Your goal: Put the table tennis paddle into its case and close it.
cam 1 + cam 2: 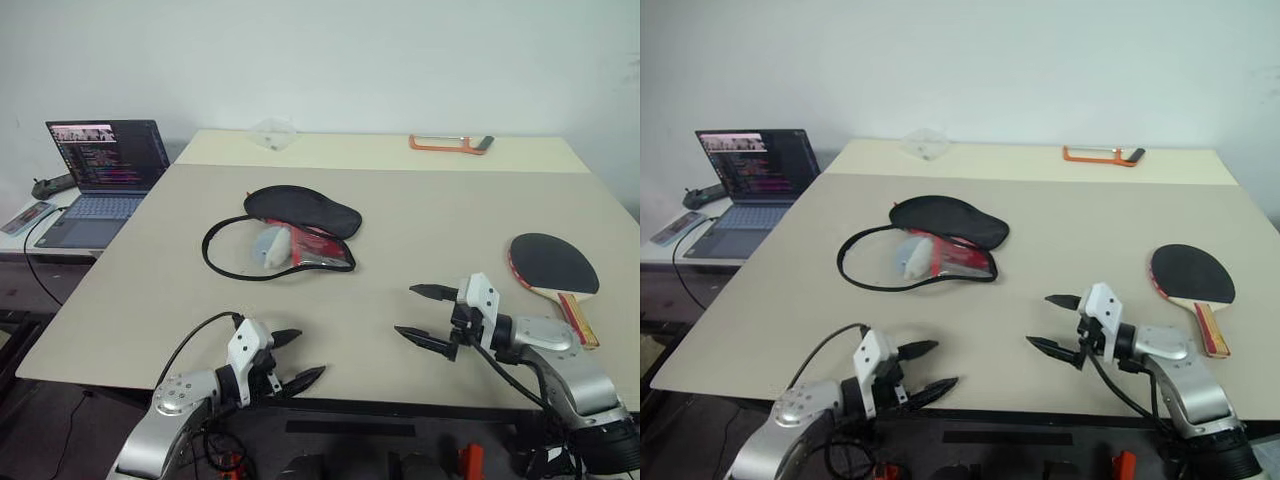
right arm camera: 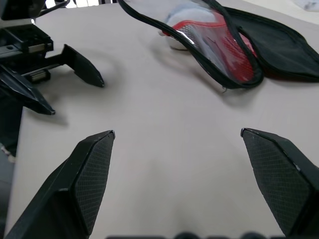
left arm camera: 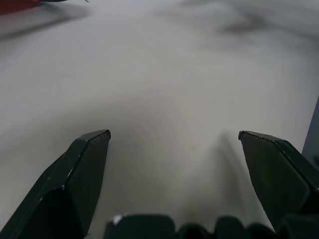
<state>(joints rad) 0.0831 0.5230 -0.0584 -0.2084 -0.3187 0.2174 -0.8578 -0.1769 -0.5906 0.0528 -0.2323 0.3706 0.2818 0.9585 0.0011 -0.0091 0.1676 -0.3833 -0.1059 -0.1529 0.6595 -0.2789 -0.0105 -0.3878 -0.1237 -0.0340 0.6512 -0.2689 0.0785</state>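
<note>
1. Beige tabletop (image 1: 420, 240) stretches out in front of the robot, and the case (image 1: 300, 225) lies near its middle, unzipped and flopped open, black flap back, red panel and zipper loop spread toward the near side.
2. A small white rounded object (image 1: 270, 245) sits right at the case's open mouth, touching the red panel.
3. Over on the robot's right, well apart from the case, the table tennis paddle (image 1: 553, 265) lies flat, black face up, wooden handle pointing toward the near edge.
4. The right gripper (image 1: 428, 315) hovers over the table just beside the paddle, between it and the case, jaws spread wide, nothing in them.
5. The left gripper (image 1: 295, 357) hangs at the near table edge, fingers also splayed apart and empty.
6. At the far edge, an orange-handled hacksaw (image 1: 450, 144) and a clear plastic item (image 1: 274, 132).
7. A laptop (image 1: 100, 175) glows on a side desk to the left, screen lit.
</note>
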